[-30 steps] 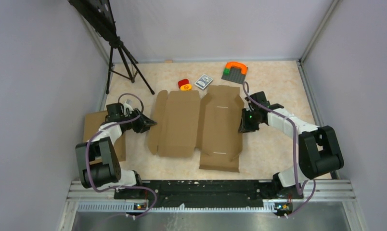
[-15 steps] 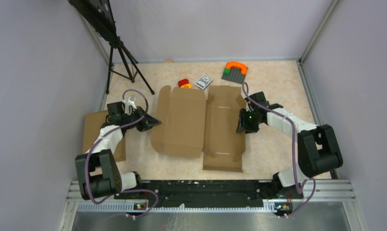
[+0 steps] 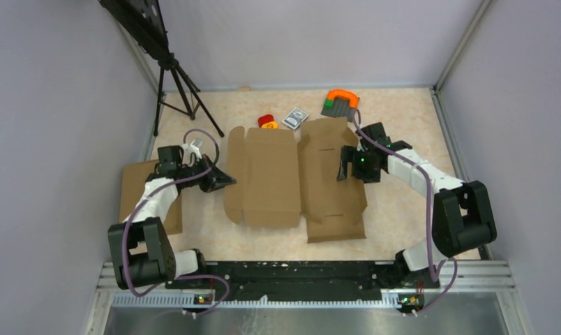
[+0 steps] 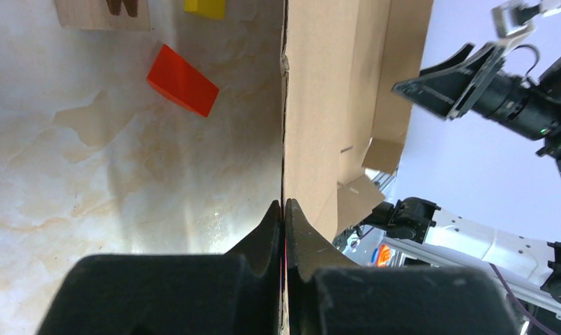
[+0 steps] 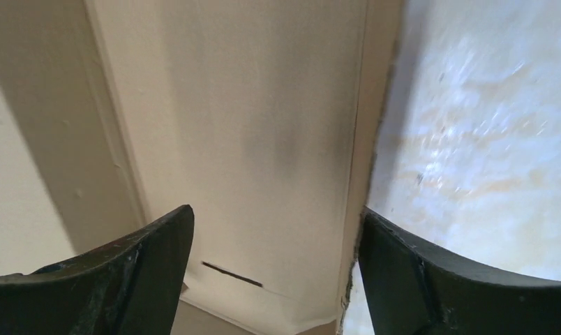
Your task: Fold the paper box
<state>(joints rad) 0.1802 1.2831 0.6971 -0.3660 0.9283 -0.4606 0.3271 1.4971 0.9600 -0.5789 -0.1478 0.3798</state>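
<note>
1. The left hand [image 3: 229, 180] has closed, pinching the left flap edge of the paper box [image 3: 271, 181].
2. The right hand [image 3: 342, 163] has opened wide and moved from the sheet's right edge to over its right panel.
3. The sheet has slid rightward, turning slightly.

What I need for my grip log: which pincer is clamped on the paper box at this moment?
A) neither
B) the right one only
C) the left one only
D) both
C: the left wrist view shows the left pincer closed on the edge of the paper box, while the right pincer stands wide open over the cardboard.
</note>
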